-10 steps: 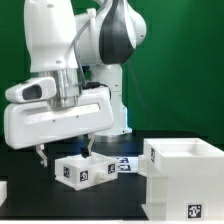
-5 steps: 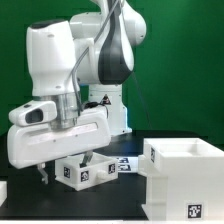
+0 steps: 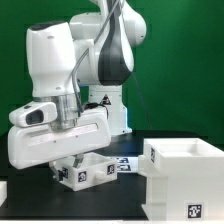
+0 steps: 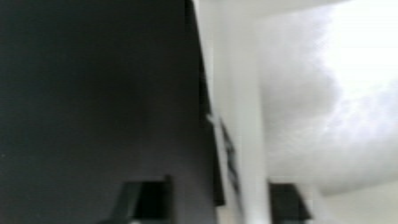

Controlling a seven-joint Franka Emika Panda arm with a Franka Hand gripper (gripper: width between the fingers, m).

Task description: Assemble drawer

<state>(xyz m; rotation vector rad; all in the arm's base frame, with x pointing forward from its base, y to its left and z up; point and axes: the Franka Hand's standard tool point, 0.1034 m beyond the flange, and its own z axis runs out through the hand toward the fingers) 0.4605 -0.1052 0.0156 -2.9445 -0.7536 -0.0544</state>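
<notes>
Straddling one wall of the small tray [image 3: 86, 172], the gripper [image 4: 217, 200] is closing, housing [image 3: 185, 172] well apart.

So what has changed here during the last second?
The two-finger gripper came down onto the small white plastic open-top tray and now straddles one wall of it, jaws closing, nothing gripped yet. The tray and the large white boxy housing stayed where they were.
</notes>
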